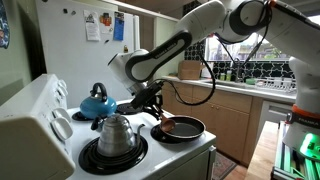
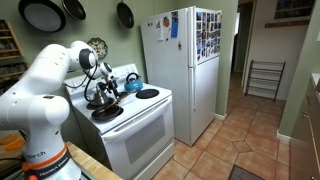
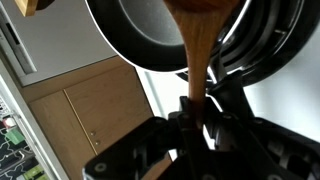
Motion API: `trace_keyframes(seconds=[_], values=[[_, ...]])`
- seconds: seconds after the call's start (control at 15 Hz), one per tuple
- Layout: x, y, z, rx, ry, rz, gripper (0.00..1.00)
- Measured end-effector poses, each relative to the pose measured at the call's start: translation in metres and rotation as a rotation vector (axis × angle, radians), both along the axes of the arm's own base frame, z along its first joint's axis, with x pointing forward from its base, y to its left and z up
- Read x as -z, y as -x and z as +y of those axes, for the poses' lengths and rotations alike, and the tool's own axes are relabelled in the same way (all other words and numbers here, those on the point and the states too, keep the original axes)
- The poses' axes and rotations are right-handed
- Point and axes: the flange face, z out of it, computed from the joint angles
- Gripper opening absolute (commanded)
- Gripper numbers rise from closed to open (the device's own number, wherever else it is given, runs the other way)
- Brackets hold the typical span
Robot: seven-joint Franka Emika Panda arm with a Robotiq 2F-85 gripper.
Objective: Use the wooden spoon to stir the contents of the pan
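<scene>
Stove top with 2 kettles and 1 pan. The tool [image 3: 197,108] is clamped on the handle of the wooden spoon [image 3: 196,60], which runs up the centre of the wrist view to the black pan [image 3: 140,45] at the upper middle of the frame. In an exterior view the pan [image 1: 192,131] sits right of centre on the stove [image 1: 60,155], and the spoon's lower end meets the empty pan [image 1: 170,127]. The blue kettle [image 1: 97,100] and steel kettle [image 1: 116,135] stand left of the pan.
</scene>
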Motion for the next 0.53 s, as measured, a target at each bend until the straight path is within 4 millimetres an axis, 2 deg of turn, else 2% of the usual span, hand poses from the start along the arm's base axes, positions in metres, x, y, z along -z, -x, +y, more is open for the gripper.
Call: trace_keyframes(seconds=[0.53], values=[[-0.005, 0.015, -0.006, 0.035, 0.023, -0.016, 0.04]])
